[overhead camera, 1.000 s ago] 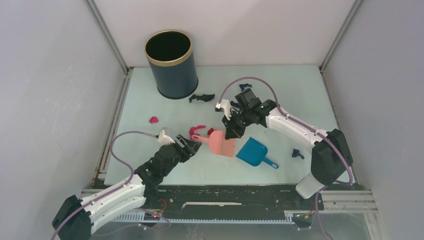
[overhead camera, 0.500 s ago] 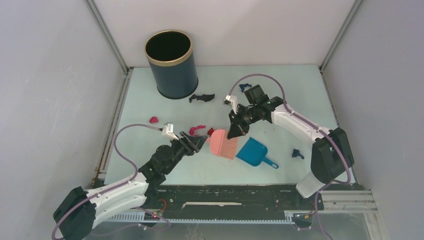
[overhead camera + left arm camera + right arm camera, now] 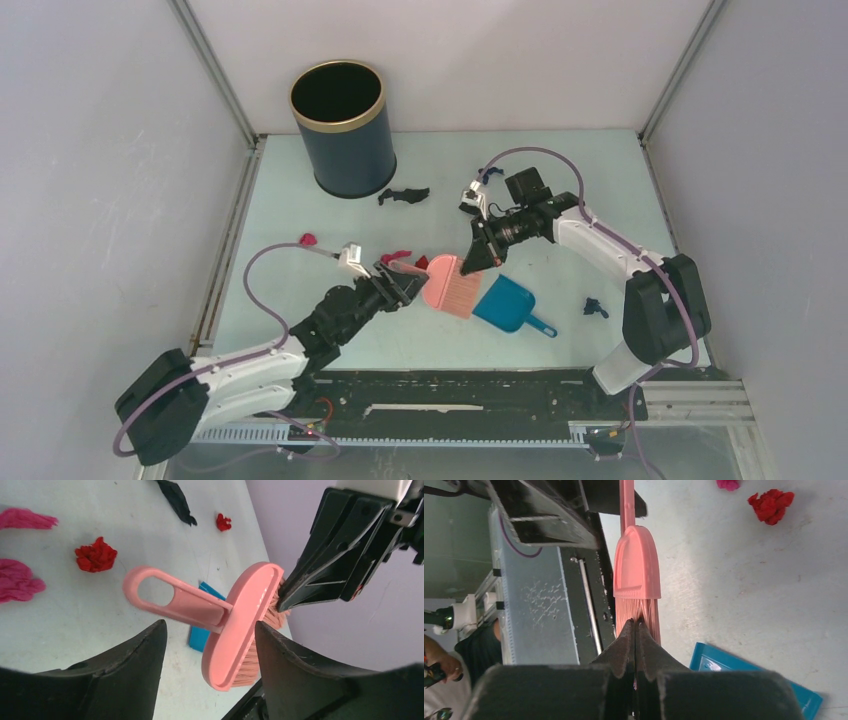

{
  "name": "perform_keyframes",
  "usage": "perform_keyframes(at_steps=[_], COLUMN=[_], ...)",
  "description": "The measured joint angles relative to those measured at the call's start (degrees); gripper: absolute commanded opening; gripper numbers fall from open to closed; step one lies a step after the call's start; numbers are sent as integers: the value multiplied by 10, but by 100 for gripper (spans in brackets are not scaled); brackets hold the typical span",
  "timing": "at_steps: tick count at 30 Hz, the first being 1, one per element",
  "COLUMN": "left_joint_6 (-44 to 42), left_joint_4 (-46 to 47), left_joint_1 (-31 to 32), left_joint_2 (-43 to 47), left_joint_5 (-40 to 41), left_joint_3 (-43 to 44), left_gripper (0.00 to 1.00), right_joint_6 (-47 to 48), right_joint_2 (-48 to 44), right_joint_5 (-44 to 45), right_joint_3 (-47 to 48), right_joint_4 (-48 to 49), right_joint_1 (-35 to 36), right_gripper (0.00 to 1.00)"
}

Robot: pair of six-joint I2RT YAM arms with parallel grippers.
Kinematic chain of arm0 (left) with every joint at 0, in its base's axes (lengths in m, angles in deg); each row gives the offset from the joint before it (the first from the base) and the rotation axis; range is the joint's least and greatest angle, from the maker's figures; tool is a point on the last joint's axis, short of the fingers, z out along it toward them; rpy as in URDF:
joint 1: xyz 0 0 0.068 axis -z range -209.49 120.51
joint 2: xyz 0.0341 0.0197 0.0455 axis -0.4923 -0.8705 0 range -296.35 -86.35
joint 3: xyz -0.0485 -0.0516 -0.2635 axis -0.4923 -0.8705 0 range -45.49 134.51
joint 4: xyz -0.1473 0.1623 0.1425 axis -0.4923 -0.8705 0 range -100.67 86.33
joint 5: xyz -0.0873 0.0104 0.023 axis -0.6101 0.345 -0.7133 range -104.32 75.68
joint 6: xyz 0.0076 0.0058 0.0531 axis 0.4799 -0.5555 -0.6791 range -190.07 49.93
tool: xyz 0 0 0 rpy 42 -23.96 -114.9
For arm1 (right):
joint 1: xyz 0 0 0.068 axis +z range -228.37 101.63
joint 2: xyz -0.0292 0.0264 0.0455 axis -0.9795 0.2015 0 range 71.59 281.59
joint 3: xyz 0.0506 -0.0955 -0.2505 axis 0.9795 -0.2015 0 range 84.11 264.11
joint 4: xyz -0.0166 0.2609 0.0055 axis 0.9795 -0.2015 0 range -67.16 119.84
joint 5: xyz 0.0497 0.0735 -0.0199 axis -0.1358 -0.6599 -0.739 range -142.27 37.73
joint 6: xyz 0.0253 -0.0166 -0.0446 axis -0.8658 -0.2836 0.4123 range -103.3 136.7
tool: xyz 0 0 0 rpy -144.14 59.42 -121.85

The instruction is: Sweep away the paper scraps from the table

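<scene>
Right gripper [image 3: 635,630] with jaws pressed together on the bristle tips of the pink brush [image 3: 452,285]; left gripper [image 3: 403,287] spread wide, fingers [image 3: 125,660] flanking the brush handle, contact not discernible. Brush long axis runs 10-to-4 o'clock in the top view, handle toward 10. Paper scraps [image 3: 397,256] lie loose on the table [image 3: 580,170]: pink and red at 9 to 10 o'clock of the brush, black strip [image 3: 403,196], long axis 9-to-3, at 4 o'clock of the bin [image 3: 340,130]
</scene>
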Motion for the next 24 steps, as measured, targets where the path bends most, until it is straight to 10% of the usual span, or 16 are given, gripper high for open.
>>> perform_keyframes(at_steps=[12, 17, 24], left_joint_6=[-35, -53, -184], left_joint_4=[148, 133, -119], left_joint_1=[6, 7, 7], left_joint_2=[-147, -138, -54], left_joint_5=[-140, -155, -204], left_joint_3=[44, 57, 172], left_gripper=[19, 2, 0], right_joint_6=[-10, -2, 83], right_joint_2=[-2, -3, -56], right_joint_5=[-25, -20, -8], right_joint_3=[-17, -33, -39], right_joint_4=[11, 10, -58], right_joint_1=[-10, -20, -39], right_gripper=[0, 37, 62])
